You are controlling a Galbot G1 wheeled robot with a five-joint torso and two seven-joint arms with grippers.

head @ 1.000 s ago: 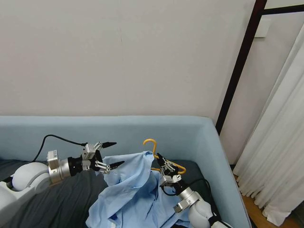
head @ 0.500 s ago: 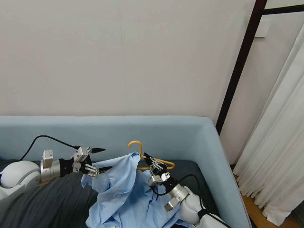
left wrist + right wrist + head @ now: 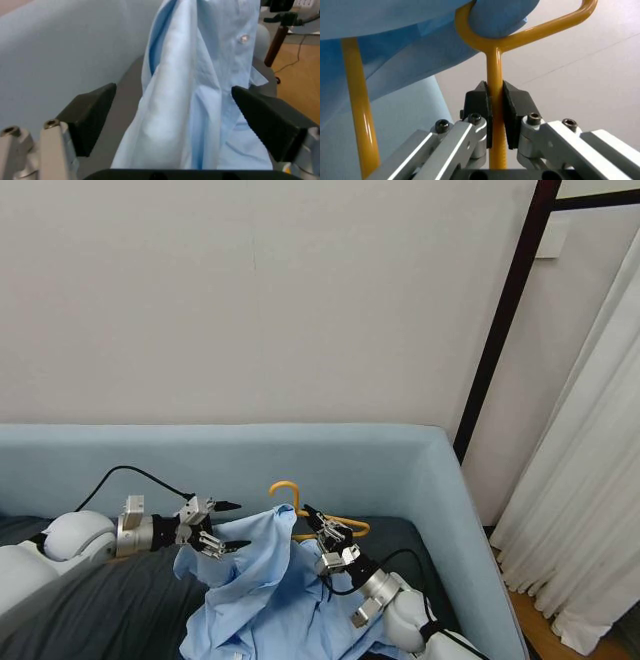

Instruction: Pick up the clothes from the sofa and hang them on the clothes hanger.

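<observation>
Shirt (image 3: 262, 595) of pale blue cloth lies heaped on the dark seat cushion (image 3: 90, 615) of the light blue sofa (image 3: 330, 455), its upper part lifted into a peak near the middle of the head view. Far left, the left arm reaches in across the seat, a black cable (image 3: 120, 473) arching over its wrist. The left claw (image 3: 234, 525) is at the shirt's left edge with its fingers spread. In the left wrist view a hanging fold of the shirt (image 3: 200, 82) drops between the two dark fingertips (image 3: 92, 112), with a gap showing on either side, and a small white button (image 3: 244, 38) sits high on the cloth. Just right of the peak, a yellow hanger (image 3: 284, 485) pokes its hook out above the fabric, one shoulder running off to the right. The right claw (image 3: 322, 530) comes up from below and is pressed together on the hanger. In the right wrist view its black pads (image 3: 478, 108) pinch one shoulder of the hanger (image 3: 494, 71), and blue cloth (image 3: 395, 18) is draped over the hanger above them. Farther right are the sofa's corner, a black pole (image 3: 505, 320) against the plain wall (image 3: 250, 300), and a white curtain (image 3: 590, 530).
</observation>
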